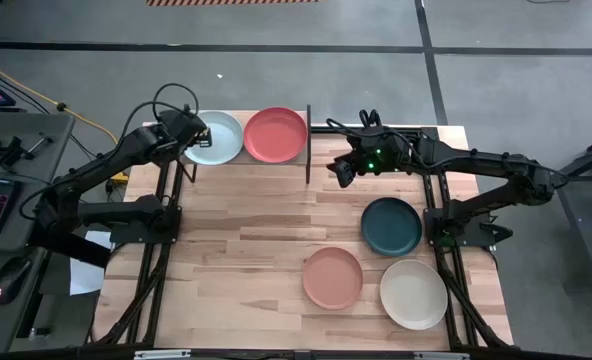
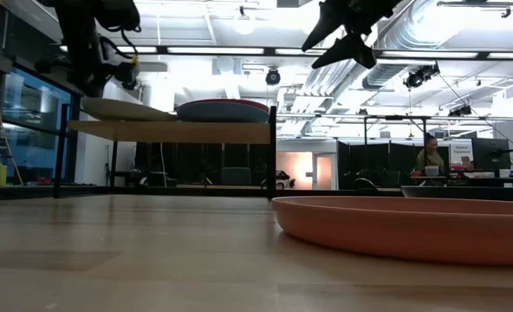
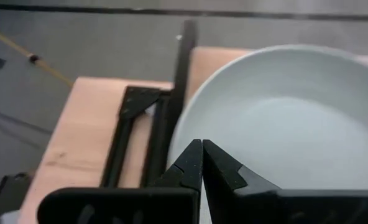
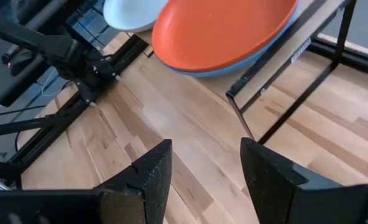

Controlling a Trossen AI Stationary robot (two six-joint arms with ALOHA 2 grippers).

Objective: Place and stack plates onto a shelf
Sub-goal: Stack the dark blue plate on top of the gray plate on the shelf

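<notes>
Shelf [image 1: 306,150] stands at the far edge of the counter, toward the far-left corner. On it: pale mint-white plate [image 1: 216,138] at the left end, red plate [image 1: 275,134] beside it. The right wrist view shows a sky blue plate [image 4: 268,53] under the red one, so that stack is two deep.

Left gripper [image 1: 194,133] sits at the mint plate's left rim. Its fingers [image 3: 190,168] are pressed together at the rim; whether the rim is pinched between them cannot be told.

Right gripper [image 1: 344,171] hovers above the counter just right of the shelf, jaws apart, holding nothing.

Remaining on the counter, right half: dark teal plate [image 1: 391,225] near the right edge, salmon-orange plate [image 1: 332,277] and cream plate [image 1: 413,293] toward the near-right corner.

Handling, judged: plates look rigid, light, matte, so moderate grip friction. Shallow, w/ a raised rim; pinch the rim, one finger inside, one under. Flat-lying plates leave little gap below, so approach at a low angle. Possibly brittle; set down w/o dropping.
</notes>
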